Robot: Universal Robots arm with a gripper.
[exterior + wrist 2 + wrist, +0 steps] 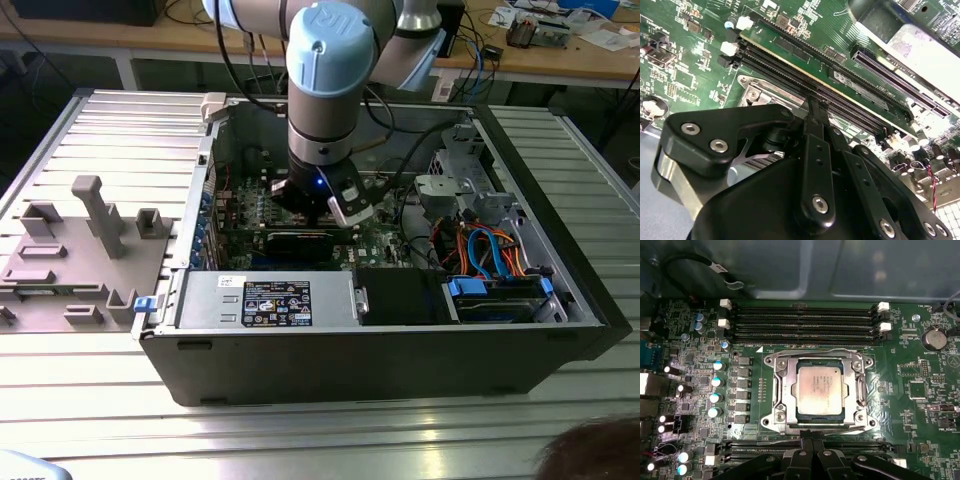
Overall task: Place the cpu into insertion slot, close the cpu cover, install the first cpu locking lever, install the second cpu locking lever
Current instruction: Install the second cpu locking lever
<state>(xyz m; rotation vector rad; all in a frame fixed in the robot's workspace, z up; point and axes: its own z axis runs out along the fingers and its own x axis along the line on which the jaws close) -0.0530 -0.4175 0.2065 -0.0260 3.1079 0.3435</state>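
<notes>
Gripper (813,439) clenched, fingertips together, nothing visible btwn them, hovering just on my side of the insertion slot (867,362). Nearest to me is the lever wire (840,428) along the slot's near edge. The cpu (816,391) sits flat in the slot, and the cpu cover (782,390) lies down around it. The second lever wire (810,349) runs along the far edge; can't tell if either is hooked. Looks like lever work to me: push on the wire only, low and sideways, no load on the chip. Count: 1 cpu, 1 cover, 2 levers, 4 memory slots (802,325) beyond the slot.
</notes>
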